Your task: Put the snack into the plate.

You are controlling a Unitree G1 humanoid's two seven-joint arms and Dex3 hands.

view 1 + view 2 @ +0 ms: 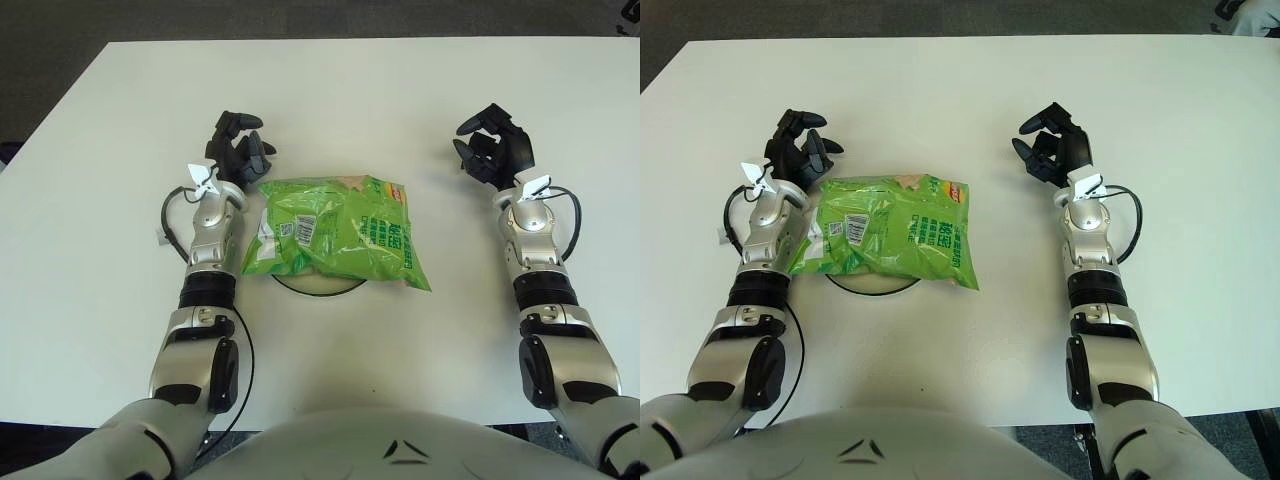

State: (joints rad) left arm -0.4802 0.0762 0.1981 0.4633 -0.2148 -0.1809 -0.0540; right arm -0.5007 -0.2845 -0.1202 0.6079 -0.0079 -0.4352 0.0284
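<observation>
Left eye view: a green snack bag (337,230) lying flat on a white plate (318,287), covering nearly all of it, with only a thin bit of rim peeking out at the near side. Both in the middle of the white bench (330,90). Left hand (238,148) just beside the bag's far left corner, fingers (240,122) loosely curled, holding nothing. Hard to tell whether touching the bag or not. Right hand (494,146) well apart from the bag, out to the right, fingers (479,124) also loosely bent, holding nothing.

Right eye view: same bag (890,232) on the same plate (872,288), rim showing under the near edge. Left hand (800,146) close by the bag's upper left corner, nothing in the fingers (803,118). Right hand (1054,144) off to the right over bare bench (940,80), fingers (1041,122) relaxed, nothing held.
</observation>
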